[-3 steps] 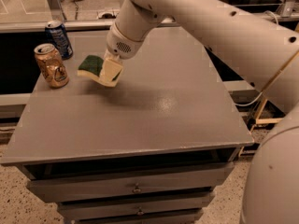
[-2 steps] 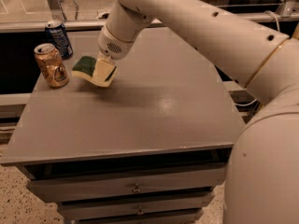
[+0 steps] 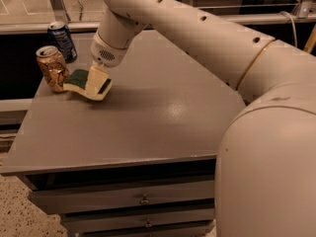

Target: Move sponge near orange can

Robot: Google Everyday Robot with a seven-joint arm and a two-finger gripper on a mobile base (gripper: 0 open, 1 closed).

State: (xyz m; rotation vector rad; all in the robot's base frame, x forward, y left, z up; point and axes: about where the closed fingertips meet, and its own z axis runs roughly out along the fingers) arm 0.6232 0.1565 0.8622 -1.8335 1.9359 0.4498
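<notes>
The sponge (image 3: 79, 79), dark green on top over pale yellow foam, is tilted just above the grey table (image 3: 148, 107) at its left side. My gripper (image 3: 97, 83) is opening to release the sponge, its pale fingers at the right end. The orange can (image 3: 52, 68), orange-gold with a silver top, stands upright at the table's left edge, just left of the sponge; the sponge's left tip is close to it. The arm reaches in from the upper right.
A dark blue can (image 3: 62, 41) stands upright behind the orange can at the far left corner. The table has drawers (image 3: 143, 200) below its front edge. A dark gap and a glass wall lie behind the table.
My gripper has carried the sponge left and lower, closer to the orange can and the table top. The cans have not moved.
</notes>
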